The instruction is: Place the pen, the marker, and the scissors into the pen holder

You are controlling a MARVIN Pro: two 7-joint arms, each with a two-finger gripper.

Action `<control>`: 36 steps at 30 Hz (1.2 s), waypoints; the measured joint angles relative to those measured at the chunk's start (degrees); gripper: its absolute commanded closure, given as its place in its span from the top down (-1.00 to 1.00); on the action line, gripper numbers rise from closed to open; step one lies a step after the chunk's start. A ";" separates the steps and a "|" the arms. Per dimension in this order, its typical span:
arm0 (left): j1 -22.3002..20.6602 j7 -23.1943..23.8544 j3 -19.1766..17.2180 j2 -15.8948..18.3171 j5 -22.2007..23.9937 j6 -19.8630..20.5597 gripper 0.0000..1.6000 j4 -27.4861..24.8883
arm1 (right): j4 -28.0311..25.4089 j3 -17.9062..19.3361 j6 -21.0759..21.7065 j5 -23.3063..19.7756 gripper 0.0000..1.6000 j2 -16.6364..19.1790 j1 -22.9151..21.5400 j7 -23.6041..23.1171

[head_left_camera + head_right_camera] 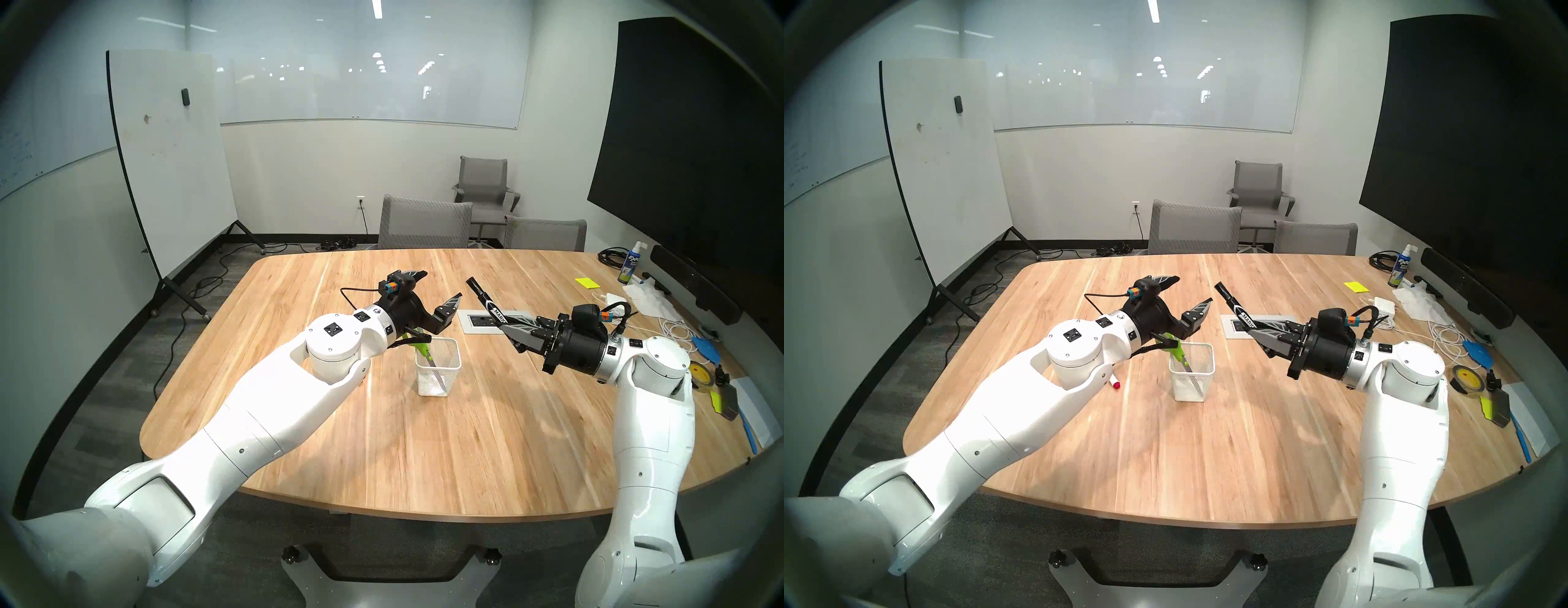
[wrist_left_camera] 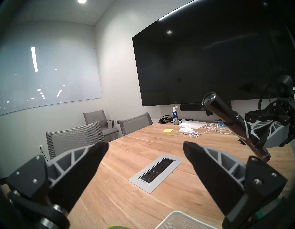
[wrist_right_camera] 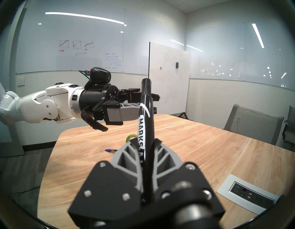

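The white mesh pen holder (image 1: pixel 443 375) (image 1: pixel 1197 382) stands mid-table with the green-handled scissors (image 1: pixel 423 349) (image 1: pixel 1177 350) leaning in it, blades down. My left gripper (image 1: pixel 441 285) (image 2: pixel 146 145) hangs open and empty just above and behind the holder, whose rim (image 2: pixel 180 219) shows at the bottom of the left wrist view. To the right, my right gripper (image 1: pixel 507 329) (image 3: pixel 145 141) is shut on the black marker (image 1: pixel 483 297) (image 3: pixel 146 112), which points up and away. The blue pen (image 3: pixel 111 150) lies on the table under my left arm. A white marker's red end (image 1: pixel 1115 384) peeks out there too.
A grey power-outlet panel (image 1: pixel 483 320) is set into the table behind the holder. Along the right edge lie a spray bottle (image 1: pixel 628 265), yellow sticky notes (image 1: pixel 587 282), white cables (image 1: pixel 674 329) and a tape roll (image 1: pixel 1467 375). Grey chairs (image 1: pixel 424 223) stand at the far side.
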State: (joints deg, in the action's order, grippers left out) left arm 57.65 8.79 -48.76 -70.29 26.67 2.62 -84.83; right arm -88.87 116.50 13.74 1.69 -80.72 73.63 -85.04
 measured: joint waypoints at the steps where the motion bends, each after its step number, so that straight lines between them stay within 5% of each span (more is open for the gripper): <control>1: -0.14 0.02 0.03 -0.13 -0.01 0.06 1.00 0.12 | 0.00 0.00 0.00 0.00 -1.00 0.00 0.00 0.00; 36: -3.81 0.11 1.16 -4.10 -1.47 1.68 1.00 2.21 | -0.01 0.05 0.00 0.04 -1.00 -0.04 -0.04 0.00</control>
State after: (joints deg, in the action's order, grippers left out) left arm 53.84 8.90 -47.60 -74.39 25.20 4.30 -82.62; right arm -88.87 116.55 13.74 1.73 -80.77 73.58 -85.04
